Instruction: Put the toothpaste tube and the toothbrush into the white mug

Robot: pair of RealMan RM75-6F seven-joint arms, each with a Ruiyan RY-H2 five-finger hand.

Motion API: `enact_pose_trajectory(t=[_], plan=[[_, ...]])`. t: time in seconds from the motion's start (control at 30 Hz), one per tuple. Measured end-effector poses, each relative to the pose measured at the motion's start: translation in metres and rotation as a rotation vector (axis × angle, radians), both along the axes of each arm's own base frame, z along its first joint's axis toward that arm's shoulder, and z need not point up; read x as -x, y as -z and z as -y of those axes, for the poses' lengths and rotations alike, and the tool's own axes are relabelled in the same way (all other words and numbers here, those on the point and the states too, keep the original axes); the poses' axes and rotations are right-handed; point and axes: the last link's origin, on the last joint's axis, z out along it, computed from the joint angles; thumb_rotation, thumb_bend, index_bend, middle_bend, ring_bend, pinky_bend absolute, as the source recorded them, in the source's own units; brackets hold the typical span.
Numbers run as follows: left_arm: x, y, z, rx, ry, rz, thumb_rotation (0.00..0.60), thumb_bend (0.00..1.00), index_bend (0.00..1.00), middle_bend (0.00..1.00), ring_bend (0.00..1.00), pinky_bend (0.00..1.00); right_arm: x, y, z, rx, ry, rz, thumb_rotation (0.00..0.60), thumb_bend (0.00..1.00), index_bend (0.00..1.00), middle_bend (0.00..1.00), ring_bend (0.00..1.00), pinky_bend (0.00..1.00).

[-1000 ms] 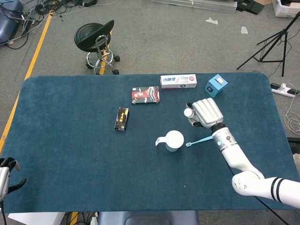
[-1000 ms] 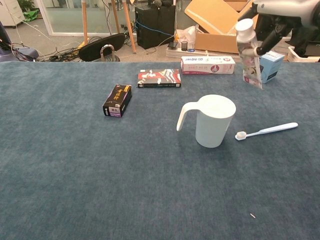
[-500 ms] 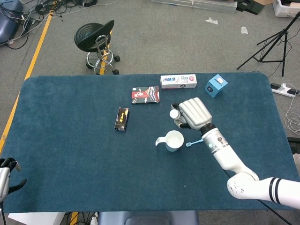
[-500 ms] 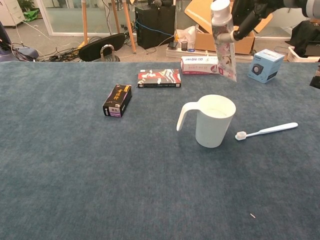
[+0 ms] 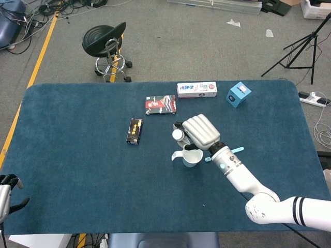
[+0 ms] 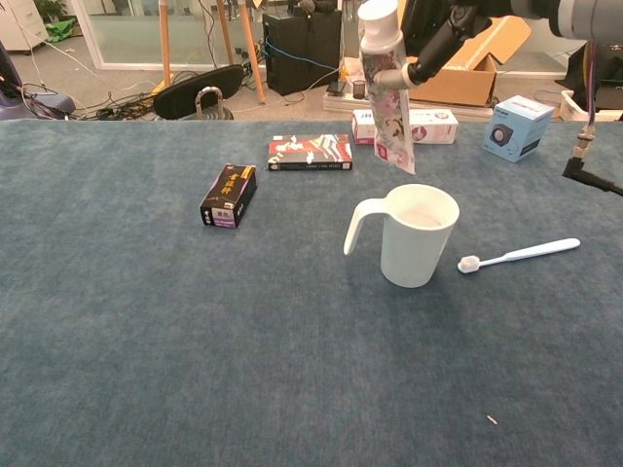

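Note:
My right hand (image 5: 200, 131) (image 6: 435, 29) grips the toothpaste tube (image 6: 387, 92) (image 5: 178, 135) upright, white cap on top, its flat end hanging just above the left rim of the white mug (image 6: 414, 236) (image 5: 192, 158). The mug stands mid-table with its handle to the left. A light-blue toothbrush (image 6: 518, 255) (image 5: 234, 151) lies flat on the cloth just right of the mug, bristle head toward it. My left hand (image 5: 6, 192) shows only at the lower left edge of the head view, far from everything, its fingers dark and hard to read.
On the blue tablecloth (image 6: 146, 321) lie a black box (image 6: 229, 196), a red-and-black flat box (image 6: 311, 152), a white toothpaste carton (image 6: 433, 125) and a blue cube box (image 6: 516, 127). A black stool (image 5: 106, 41) stands beyond the far edge.
My right hand has carried the toothpaste tube leftward, from right of the mug to above its left rim. Mug and toothbrush have not moved.

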Motion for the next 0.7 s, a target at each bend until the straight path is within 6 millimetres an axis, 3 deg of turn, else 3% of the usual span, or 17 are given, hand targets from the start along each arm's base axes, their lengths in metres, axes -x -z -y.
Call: enact_pose_trajectory(t=[0.7], plan=[[0.0, 0.004, -0.001, 0.01, -0.003, -0.005, 0.6, 0.0, 0.52, 0.38, 0.31, 0.42, 0.015, -0.001, -0.022, -0.039, 0.003, -0.025, 0.6, 0.29, 0.72, 1.0, 1.0, 1.0]])
